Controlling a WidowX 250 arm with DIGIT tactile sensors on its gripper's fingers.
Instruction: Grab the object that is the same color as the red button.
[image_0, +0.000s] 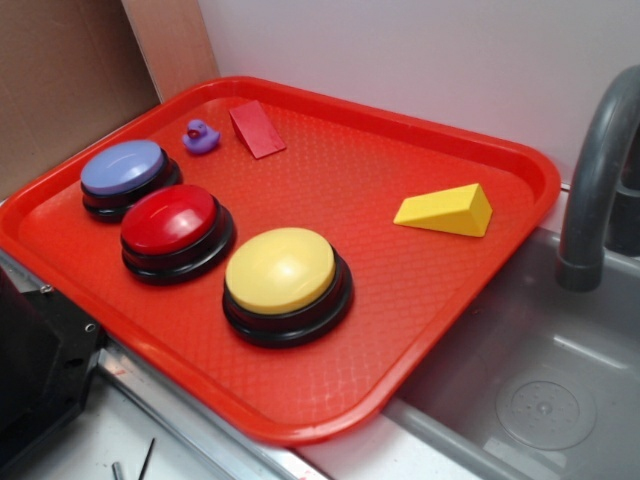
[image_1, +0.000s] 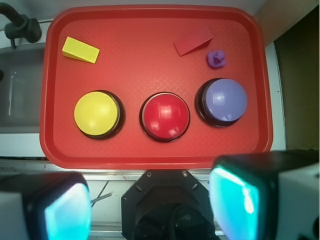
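- Overall, a red tray (image_1: 150, 160) lay on a counter, seen from above in the wrist view, with a grey sink (image_1: 20, 90) and a dark faucet (image_1: 20, 25) at its left side.
- Leftmost on the tray, a yellow wedge (image_1: 80, 49) lay near the far left corner, well apart from all other pieces.
- Next, a yellow button (image_1: 98, 114) stood at the left end of a row of three domed buttons, each on a black round base.
- At mid-row, the red button (image_1: 164, 116) sat between its two neighbours, close to both but touching neither.
- Further right and toward the far edge, the red wedge block (image_1: 193, 40) lay flat on the tray, untouched, beyond the gap between the red button and the blue-purple button (image_1: 222, 101).
- Just right of that block, a small purple duck (image_1: 216, 59) stood near it, apart from it, and just beyond the blue-purple button.
- At the bottom of the wrist view, the gripper (image_1: 150, 205) hung outside the near rim of the tray, its two fingers (image_1: 240, 197) spread wide with nothing between them, and well apart from the red wedge block.
- In the exterior view, the gripper was not in frame; the red wedge block (image_0: 257, 129) lay near the tray's far corner beside the duck (image_0: 201, 136).
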